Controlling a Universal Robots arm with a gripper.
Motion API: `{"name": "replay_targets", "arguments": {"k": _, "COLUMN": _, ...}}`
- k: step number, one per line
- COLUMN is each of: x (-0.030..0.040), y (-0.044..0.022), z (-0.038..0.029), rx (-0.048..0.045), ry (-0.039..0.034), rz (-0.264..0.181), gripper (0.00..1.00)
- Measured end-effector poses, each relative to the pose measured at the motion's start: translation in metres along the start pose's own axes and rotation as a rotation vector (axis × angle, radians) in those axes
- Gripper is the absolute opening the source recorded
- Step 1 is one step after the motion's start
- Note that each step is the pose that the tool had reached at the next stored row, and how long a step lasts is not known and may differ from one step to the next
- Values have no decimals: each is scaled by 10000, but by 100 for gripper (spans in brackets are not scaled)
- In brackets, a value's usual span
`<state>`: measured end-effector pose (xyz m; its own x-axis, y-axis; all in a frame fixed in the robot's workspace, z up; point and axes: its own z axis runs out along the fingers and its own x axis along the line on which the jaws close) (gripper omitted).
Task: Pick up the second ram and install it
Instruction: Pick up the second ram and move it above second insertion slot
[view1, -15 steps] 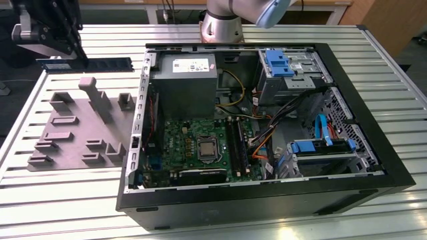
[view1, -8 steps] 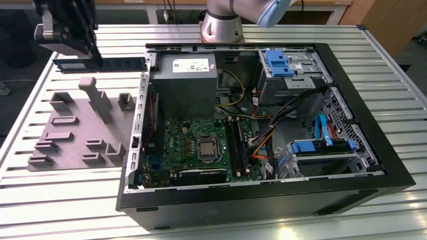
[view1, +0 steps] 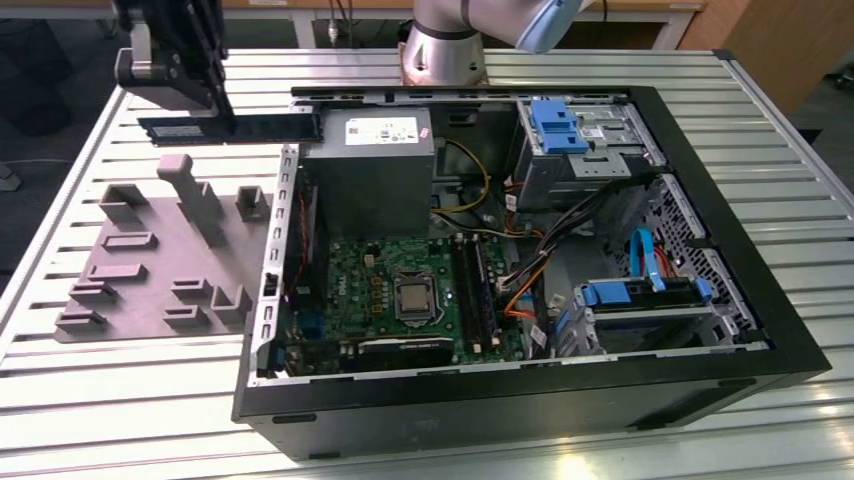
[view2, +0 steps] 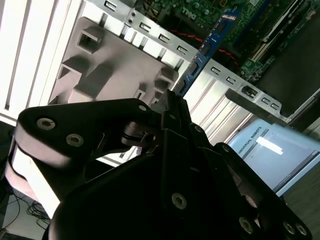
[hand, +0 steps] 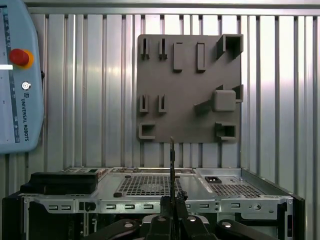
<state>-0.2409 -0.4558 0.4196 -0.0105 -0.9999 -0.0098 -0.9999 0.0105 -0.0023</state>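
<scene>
Carry step judged in hand: the second ram (view1: 260, 128) is held pinched in the gripper (view1: 214, 112), outside the case (view1: 534, 400); next, careful alignment over the motherboard (view1: 387, 270) slots is called for.

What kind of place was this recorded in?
Probably a robotics lab or test bench set up for computer assembly. An open desktop computer case lies on a slatted metal table beside a grey parts fixture, and the gripper holds the second ram.
</scene>
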Motion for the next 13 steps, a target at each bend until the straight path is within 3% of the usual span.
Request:
{"name": "replay_targets", "arguments": {"k": 5, "x": -2, "y": -159, "z": 0, "rx": 0, "ry": 0, "rz": 1, "gripper": 14}}
{"name": "replay_targets", "arguments": {"k": 13, "x": -5, "y": -472, "z": 1, "rx": 0, "ry": -1, "rz": 0, "gripper": 14}}
